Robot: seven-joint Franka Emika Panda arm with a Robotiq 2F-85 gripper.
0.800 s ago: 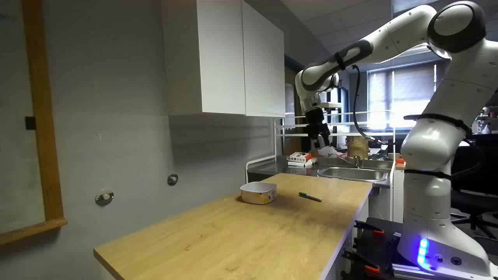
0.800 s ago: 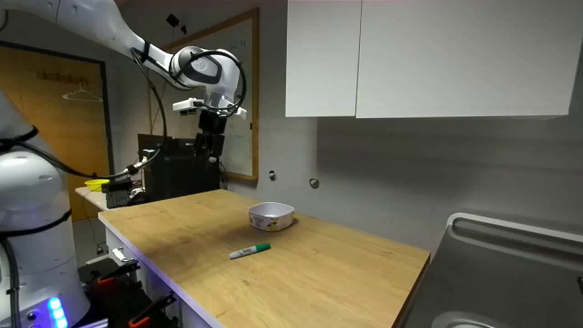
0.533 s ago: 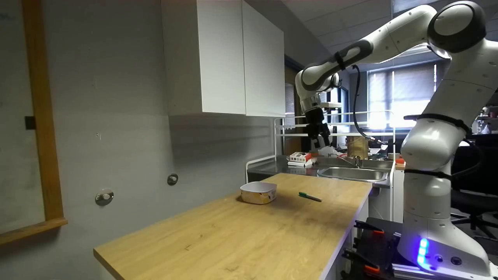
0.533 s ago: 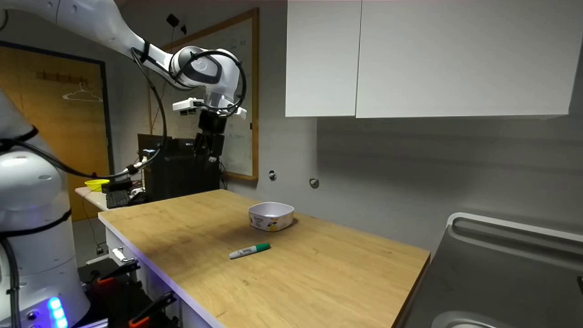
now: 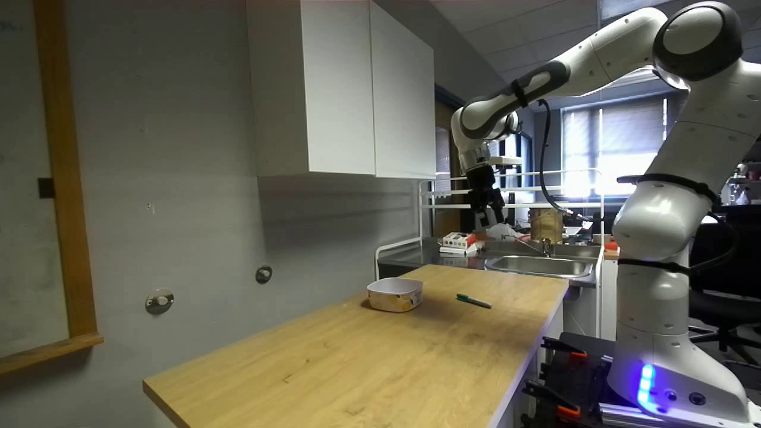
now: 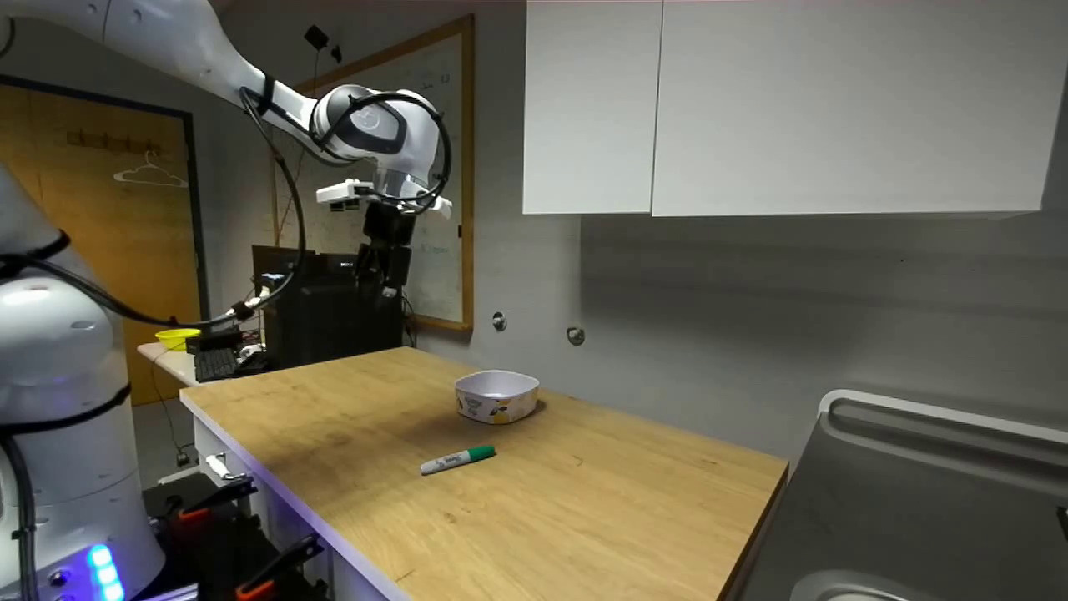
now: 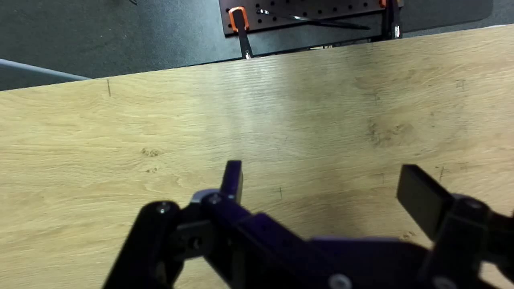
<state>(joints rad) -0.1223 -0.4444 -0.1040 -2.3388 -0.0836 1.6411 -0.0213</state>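
Unmoved since earlier, your gripper [image 7: 323,180] hangs, jaws spread wide, marker [image 6: 458,460] at seven o'clock from bowl [image 6: 496,408] in an exterior view.

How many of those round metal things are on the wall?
2. In both exterior views, one round metal fitting is nearer the white cabinet and another fitting is nearer the wood-framed board. Any behind the cabinet would be hidden.
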